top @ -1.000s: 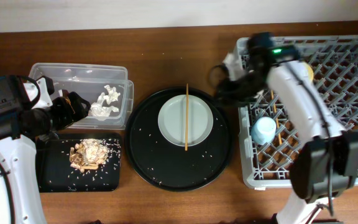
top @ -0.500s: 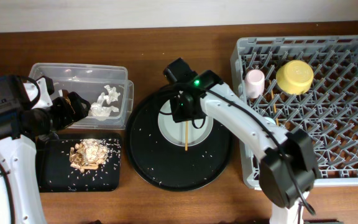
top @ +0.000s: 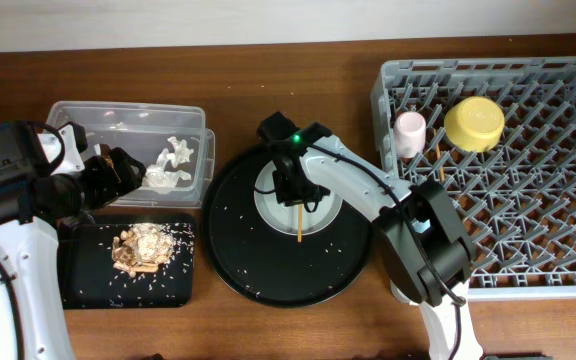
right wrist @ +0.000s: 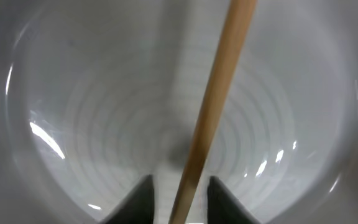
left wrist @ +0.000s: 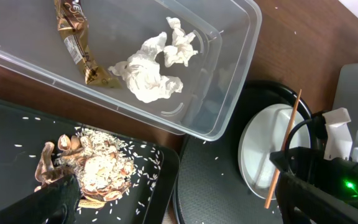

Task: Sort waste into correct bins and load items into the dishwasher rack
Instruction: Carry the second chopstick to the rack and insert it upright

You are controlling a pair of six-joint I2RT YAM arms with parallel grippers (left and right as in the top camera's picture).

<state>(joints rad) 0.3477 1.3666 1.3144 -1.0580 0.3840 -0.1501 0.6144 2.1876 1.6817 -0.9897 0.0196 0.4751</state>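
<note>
The step in hand, as I judge it, is fetching the chopstick for the dishwasher rack. The chopstick lies across the pale grey plate at the middle of the round black tray. The right pincer is low over it, narrowly open, with a finger on each side of the stick and slim gaps, so it is not clamped. The next move calls for closing squarely on the thin stick, lifting without dragging the plate, and carrying it to the rack, right of the round tray.

The left pincer, left of the round tray, looks open and holds nothing. Also left of the round tray, the clear box holds the white tissue and the brown wrapper; the shallow black tray, just beside the box, holds the food scraps and scattered pale grains; the rack holds the pink cup and the yellow bowl.
</note>
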